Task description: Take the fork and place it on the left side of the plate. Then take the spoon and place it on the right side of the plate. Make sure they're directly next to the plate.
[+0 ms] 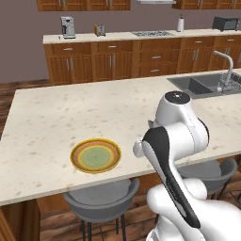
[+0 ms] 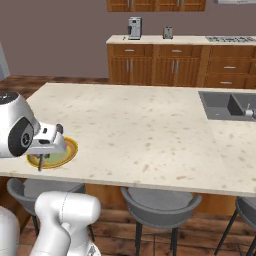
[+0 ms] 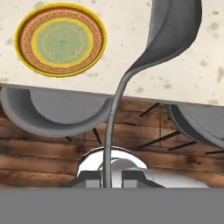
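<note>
I see the long pale counter [image 1: 70,117] running across the kitchen, with a sink [image 1: 202,84] set into its far right end and grey stools [image 1: 101,200] tucked under the near edge. The plate [image 1: 95,155] sits flat near that near edge, toward the left in the left base view; in the hand view it lies at the upper left [image 3: 61,39]. In the right base view my gripper [image 2: 41,162] hangs just over the plate's [image 2: 70,150] near side. The jaws are nearly closed, clamped on the slim handle of the spoon [image 3: 168,39], which rises from between the tips in the hand view, its oval bowl over the counter to the right of the plate. I see 1 utensil, the spoon; I cannot find the fork.
</note>
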